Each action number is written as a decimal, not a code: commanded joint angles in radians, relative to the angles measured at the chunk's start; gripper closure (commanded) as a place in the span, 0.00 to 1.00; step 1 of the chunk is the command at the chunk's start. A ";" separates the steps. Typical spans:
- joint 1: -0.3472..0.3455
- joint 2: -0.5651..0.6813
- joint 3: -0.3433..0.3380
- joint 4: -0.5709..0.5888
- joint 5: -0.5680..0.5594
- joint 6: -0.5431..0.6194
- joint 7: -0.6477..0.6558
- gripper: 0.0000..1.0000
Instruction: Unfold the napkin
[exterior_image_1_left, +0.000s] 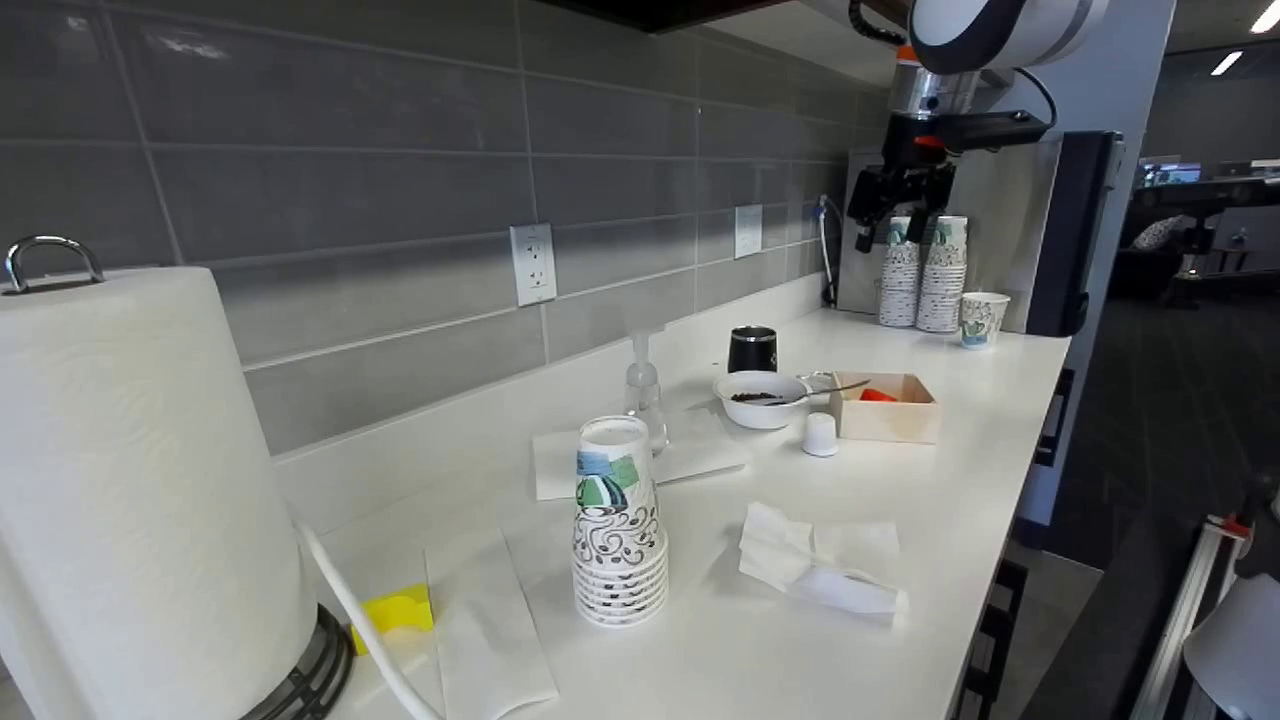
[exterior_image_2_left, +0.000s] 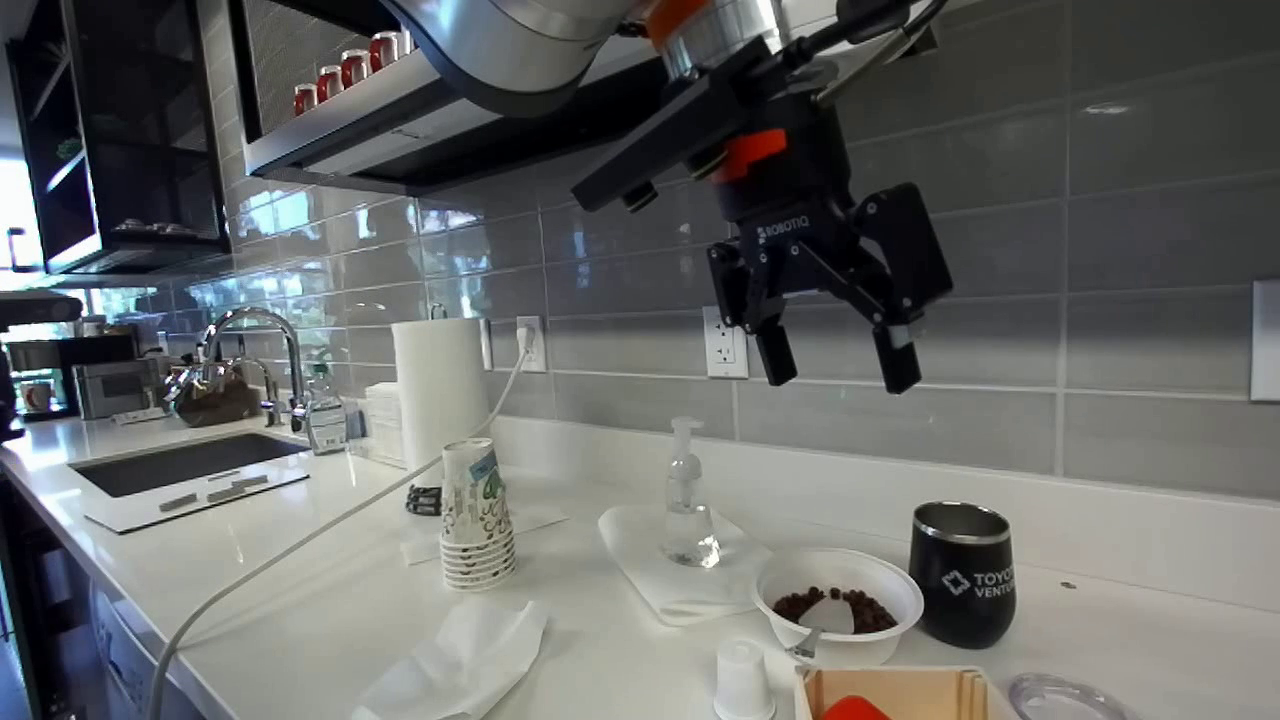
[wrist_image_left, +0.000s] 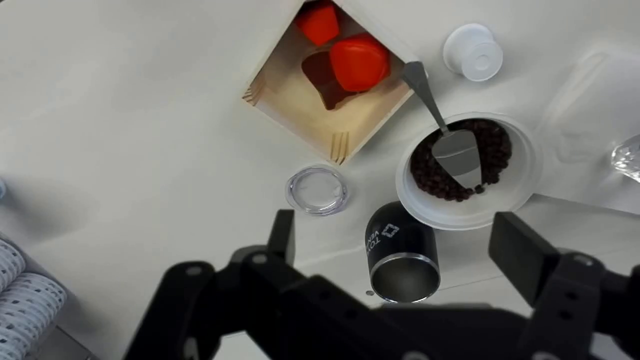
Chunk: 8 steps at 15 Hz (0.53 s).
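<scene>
A white crumpled, partly folded napkin (exterior_image_1_left: 815, 570) lies on the counter near its front edge; it also shows in an exterior view (exterior_image_2_left: 460, 660). It is out of the wrist view. Another white folded napkin (exterior_image_1_left: 700, 450) lies flat under the clear soap dispenser (exterior_image_2_left: 688, 500). A long folded white napkin or towel (exterior_image_1_left: 485, 620) lies by the paper towel roll. My gripper (exterior_image_2_left: 838, 368) is open and empty, high above the counter and well away from the crumpled napkin. In the wrist view the open fingers (wrist_image_left: 400, 240) frame a black tumbler (wrist_image_left: 400, 227) far below, not touching it.
A white bowl (wrist_image_left: 520, 185) with dark beans and a spatula stands beside the tumbler. A wooden box (exterior_image_1_left: 888, 420) with red pieces and a small white cup (exterior_image_1_left: 820, 436) are near. A paper cup stack (exterior_image_1_left: 617, 540), paper towel roll (exterior_image_1_left: 130, 480) and white cable (exterior_image_2_left: 320, 535) stand further along.
</scene>
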 joint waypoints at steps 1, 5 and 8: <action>0.034 0.015 0.012 0.012 0.026 -0.003 -0.022 0.00; 0.107 0.010 0.050 0.012 0.061 -0.023 -0.048 0.00; 0.176 0.000 0.093 -0.007 0.089 -0.016 -0.060 0.00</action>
